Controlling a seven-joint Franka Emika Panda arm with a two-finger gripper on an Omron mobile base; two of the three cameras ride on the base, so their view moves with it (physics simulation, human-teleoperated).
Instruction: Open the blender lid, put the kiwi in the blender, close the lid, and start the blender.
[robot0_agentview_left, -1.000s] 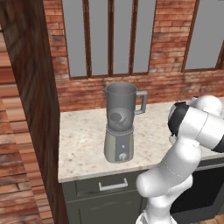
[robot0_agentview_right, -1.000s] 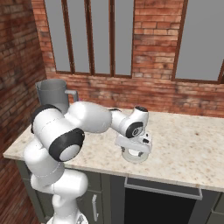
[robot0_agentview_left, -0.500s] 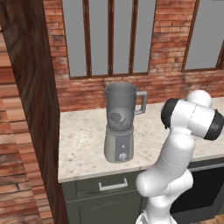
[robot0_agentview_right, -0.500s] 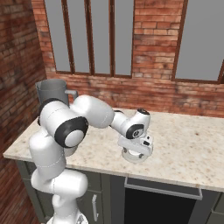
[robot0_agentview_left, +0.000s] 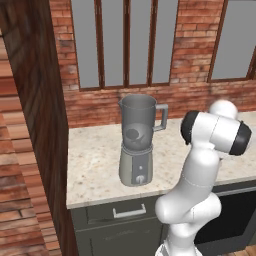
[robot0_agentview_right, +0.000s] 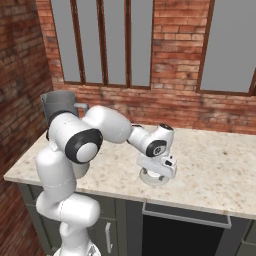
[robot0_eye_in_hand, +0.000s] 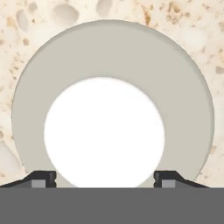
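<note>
The blender (robot0_agentview_left: 136, 150) stands on the counter with its jar mouth uncovered. A dark rounded shape, the kiwi (robot0_agentview_left: 133, 134), shows through the jar wall. In the right base view the blender (robot0_agentview_right: 60, 105) sits behind my arm. The blender lid (robot0_agentview_right: 149, 179) lies flat on the counter to the blender's right. My gripper (robot0_agentview_right: 156, 174) points straight down onto it. In the hand view the blender lid (robot0_eye_in_hand: 183, 96) is close below, and my gripper (robot0_eye_in_hand: 105, 177) is open, its fingertips (robot0_eye_in_hand: 43, 178) straddling the white centre cap near its edge.
The speckled counter (robot0_agentview_right: 215, 165) runs on to the right of the lid. A brick wall with windows (robot0_agentview_right: 165, 55) backs it, and a dark wooden panel (robot0_agentview_left: 40, 130) bounds it on the left. Drawers (robot0_agentview_left: 127, 212) lie under the front edge.
The arm has folded upward while the hand stayed low over the lid. The fingers have come closer together around the white centre cap. The lid and the blender have not moved.
</note>
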